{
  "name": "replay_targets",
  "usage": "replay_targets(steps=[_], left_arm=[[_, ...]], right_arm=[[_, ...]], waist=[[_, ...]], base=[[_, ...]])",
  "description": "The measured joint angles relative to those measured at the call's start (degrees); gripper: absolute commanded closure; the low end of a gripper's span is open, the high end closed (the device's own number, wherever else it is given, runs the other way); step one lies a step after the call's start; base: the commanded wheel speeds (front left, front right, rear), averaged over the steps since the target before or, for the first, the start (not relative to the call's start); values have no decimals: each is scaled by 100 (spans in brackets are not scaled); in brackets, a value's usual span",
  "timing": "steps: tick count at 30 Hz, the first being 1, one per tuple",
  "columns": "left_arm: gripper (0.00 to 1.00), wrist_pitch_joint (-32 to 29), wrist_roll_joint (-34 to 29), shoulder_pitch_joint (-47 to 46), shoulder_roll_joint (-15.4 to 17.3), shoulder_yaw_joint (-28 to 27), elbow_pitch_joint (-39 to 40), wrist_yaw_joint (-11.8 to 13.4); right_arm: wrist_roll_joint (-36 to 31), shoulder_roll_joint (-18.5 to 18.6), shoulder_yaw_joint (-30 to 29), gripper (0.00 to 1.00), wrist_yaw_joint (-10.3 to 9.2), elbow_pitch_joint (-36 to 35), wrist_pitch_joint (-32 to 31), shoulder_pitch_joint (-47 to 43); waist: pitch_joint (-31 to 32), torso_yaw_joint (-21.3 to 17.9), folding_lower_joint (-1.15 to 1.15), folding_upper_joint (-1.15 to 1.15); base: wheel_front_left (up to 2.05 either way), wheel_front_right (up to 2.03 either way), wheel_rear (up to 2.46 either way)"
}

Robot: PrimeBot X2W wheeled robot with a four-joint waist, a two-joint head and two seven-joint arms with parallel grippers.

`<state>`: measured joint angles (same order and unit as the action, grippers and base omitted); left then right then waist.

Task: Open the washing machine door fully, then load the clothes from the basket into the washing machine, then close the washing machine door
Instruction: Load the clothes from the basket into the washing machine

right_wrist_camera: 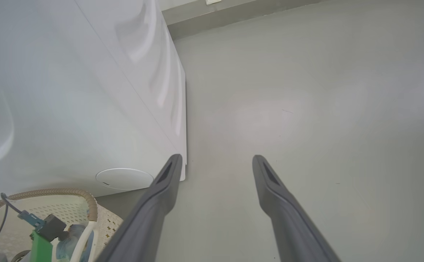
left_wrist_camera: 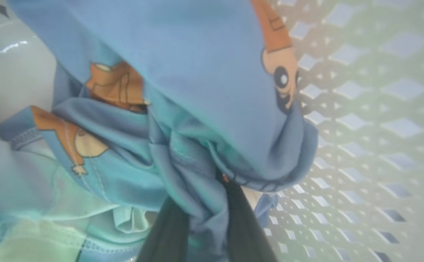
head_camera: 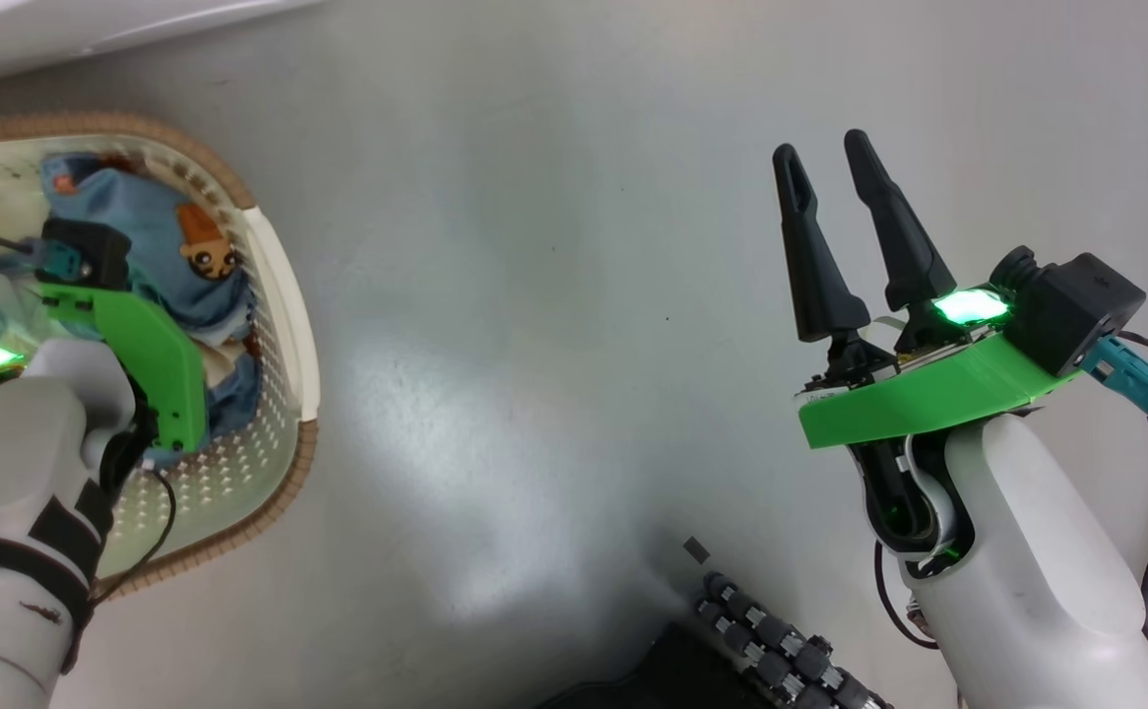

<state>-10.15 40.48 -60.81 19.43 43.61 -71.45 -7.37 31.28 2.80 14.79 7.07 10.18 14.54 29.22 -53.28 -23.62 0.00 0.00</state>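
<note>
— Bright, even light; a soft white glare pools on the smooth grey floor [head_camera: 456,473] in the head view.
— The soft blue cartoon-printed fabric [left_wrist_camera: 197,54] sits blurred, green-tinged, near the left wrist lens; the big white washer side [right_wrist_camera: 70,91] bows.

A laundry corner of a plain indoor room: a white washing machine [right_wrist_camera: 70,91] with a round service cover [right_wrist_camera: 124,178] stands on a smooth grey floor [head_camera: 584,295]; a perforated basket [head_camera: 284,295] of blue printed clothes [head_camera: 141,212] sits near its base; grey skirting [right_wrist_camera: 234,14] lines the far wall.
</note>
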Motion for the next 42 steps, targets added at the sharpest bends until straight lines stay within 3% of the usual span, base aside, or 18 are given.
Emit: replay_targets(steps=[12, 20, 42], left_arm=[[100, 270, 102, -23, -152, 36, -92, 0], [100, 764, 398, 271, -216, 112, 196, 0], [100, 2376, 1446, 1754, -179, 255, 1434, 0]], right_arm=[[-7, -21, -30, 0, 0, 11, 0, 0], [-15, 24, -43, 0, 0, 103, 0, -15], [2, 603, -33, 0, 0, 491, 0, -667]], waist=[[186, 184, 0, 0], [542, 364, 0, 0], [2439, 977, -1, 0]], base=[[0, 0, 0], [0, 0, 0], [0, 0, 0]])
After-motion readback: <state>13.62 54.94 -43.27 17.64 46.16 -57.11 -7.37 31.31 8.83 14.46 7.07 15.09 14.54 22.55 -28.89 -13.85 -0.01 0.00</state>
